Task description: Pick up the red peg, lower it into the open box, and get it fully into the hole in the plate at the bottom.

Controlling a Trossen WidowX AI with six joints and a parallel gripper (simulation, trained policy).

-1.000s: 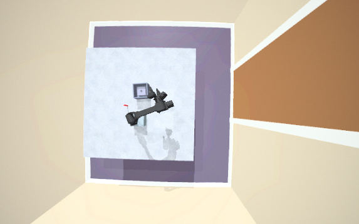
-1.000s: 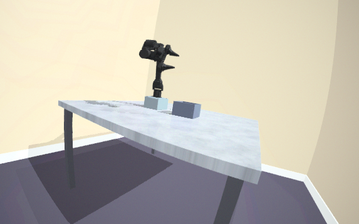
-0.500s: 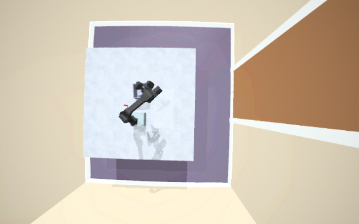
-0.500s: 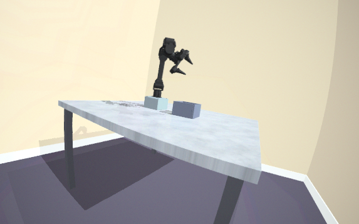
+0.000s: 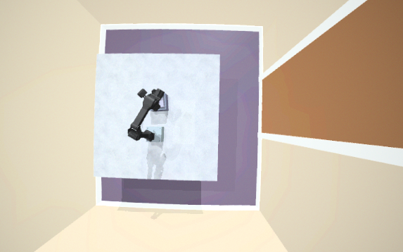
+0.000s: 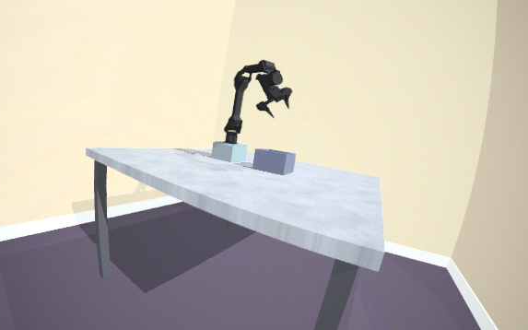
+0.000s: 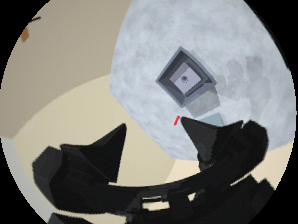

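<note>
While the black arm (image 5: 141, 117) (image 6: 238, 103) reaches above the pale table (image 5: 192, 148) (image 6: 321, 198) (image 7: 142, 60), open blue-gray box (image 5: 167, 103) (image 6: 267, 161) (image 7: 171, 95) upright on it, gripper (image 5: 150, 93) (image 6: 281, 111) (image 7: 154, 122) raised, fingers spread wide with nothing between, red peg (image 7: 176, 120) on tabletop, near box's 6 o'clock in wrist view.

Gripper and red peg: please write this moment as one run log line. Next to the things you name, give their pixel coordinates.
gripper (image 5: 160, 92) (image 6: 280, 113) (image 7: 154, 122): open, nothing held | peg (image 7: 176, 120): on table (image 5: 192, 151) (image 6: 330, 203) (image 7: 145, 75), outside box (image 5: 167, 103) (image 6: 275, 162) (image 7: 167, 89) | insertion: not done
</note>
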